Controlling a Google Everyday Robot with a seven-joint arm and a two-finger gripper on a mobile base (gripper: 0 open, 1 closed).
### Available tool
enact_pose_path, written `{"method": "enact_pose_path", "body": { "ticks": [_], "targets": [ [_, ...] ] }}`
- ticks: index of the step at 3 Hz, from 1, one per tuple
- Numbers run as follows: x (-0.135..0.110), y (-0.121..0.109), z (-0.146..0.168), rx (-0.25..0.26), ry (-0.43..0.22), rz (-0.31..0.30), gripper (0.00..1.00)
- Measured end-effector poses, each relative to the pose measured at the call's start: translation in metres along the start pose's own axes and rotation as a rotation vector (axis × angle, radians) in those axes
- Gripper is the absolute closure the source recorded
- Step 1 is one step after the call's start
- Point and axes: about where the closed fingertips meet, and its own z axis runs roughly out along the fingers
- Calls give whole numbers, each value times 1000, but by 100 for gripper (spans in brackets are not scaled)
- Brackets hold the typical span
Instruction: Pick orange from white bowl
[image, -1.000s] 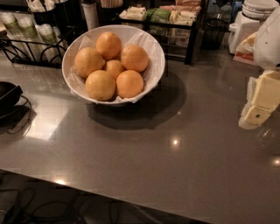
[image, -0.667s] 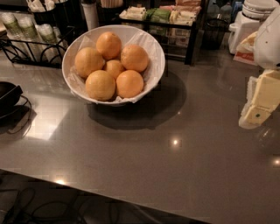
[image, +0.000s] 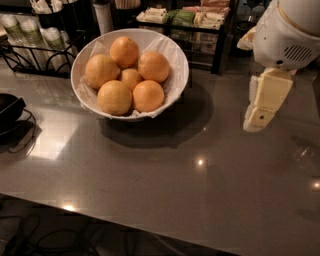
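Note:
The white bowl (image: 177, 82), lined with crinkled white paper, stands on the grey counter (image: 165, 185) at the back left of centre. Several oranges lie in it: large ones at the front (image: 115, 97) (image: 148, 95), at the left (image: 101, 71), at the back (image: 124, 51) and at the right (image: 154, 66). A smaller one (image: 131, 77) sits in the middle. My gripper (image: 261, 107), cream-coloured below a white arm housing (image: 285, 35), hangs above the counter to the right of the bowl, well apart from it and holding nothing.
A black wire rack (image: 30, 57) with cups (image: 15, 27) stands at the back left. A black shelf with packets (image: 200, 20) is behind the bowl. A black object with a cable (image: 7, 110) lies at the left edge. The counter's front edge runs along the bottom.
My gripper and arm have moved left, further into view and closer to the bowl. The bowl and the oranges have not moved.

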Motion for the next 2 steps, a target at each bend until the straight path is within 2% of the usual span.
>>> {"method": "enact_pose_path", "body": {
  "ticks": [1,2],
  "targets": [
    [-32,-11,5,13,-18,-67,0],
    [-32,-12,5,13,-18,-67,0]
  ]
}}
